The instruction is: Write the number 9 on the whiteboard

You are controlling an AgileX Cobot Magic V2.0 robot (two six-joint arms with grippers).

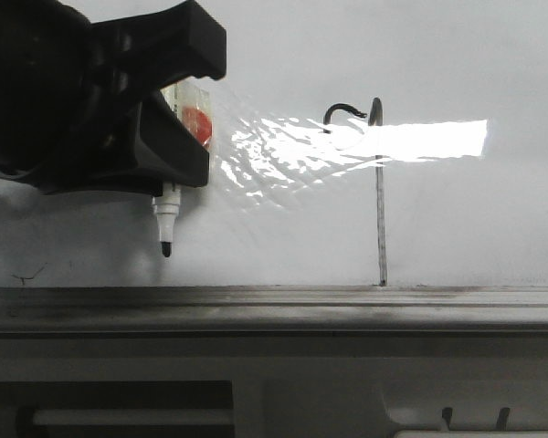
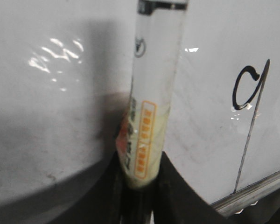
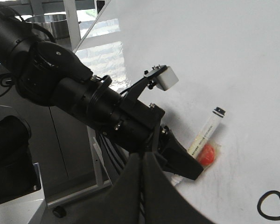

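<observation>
Marker pen: light, rigid, slick barrel; left gripper jaws clenched mid-barrel. Right jaws closed, empty. Number 9 at three o'clock, on glossy whiteboard

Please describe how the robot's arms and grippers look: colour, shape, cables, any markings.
The left arm is matte black, built of round cylindrical segments joined by ringed collars with small screws. A small white block sits on a black bracket near the wrist. Black cables hang under it. The left gripper has blocky black jaws. The right gripper shows two plain black fingers. No markings are visible.
</observation>
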